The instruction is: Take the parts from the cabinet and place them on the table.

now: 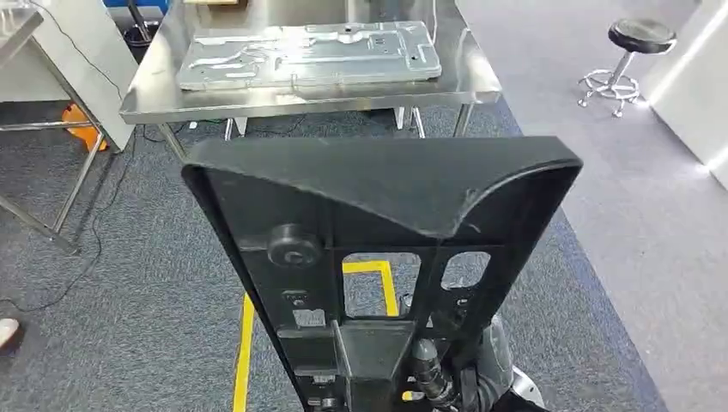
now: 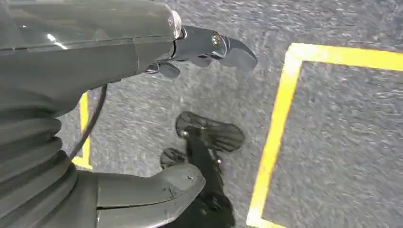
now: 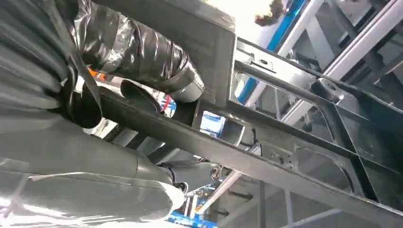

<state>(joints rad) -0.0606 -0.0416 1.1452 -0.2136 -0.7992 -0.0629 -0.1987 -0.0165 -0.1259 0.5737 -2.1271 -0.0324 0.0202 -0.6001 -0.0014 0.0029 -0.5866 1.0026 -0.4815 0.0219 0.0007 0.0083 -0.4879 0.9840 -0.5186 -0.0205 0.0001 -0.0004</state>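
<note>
Big black part (image 1: 378,223) is gripped by the right hand (image 3: 142,71) and carried upright, probably so it clears the floor; table (image 1: 481,81) well ahead. Left hand (image 2: 199,47) hangs released, nothing held.

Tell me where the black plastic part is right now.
The black plastic part is in the right robot hand, held up in front of the robot over the carpet, short of the steel table ahead.
</note>
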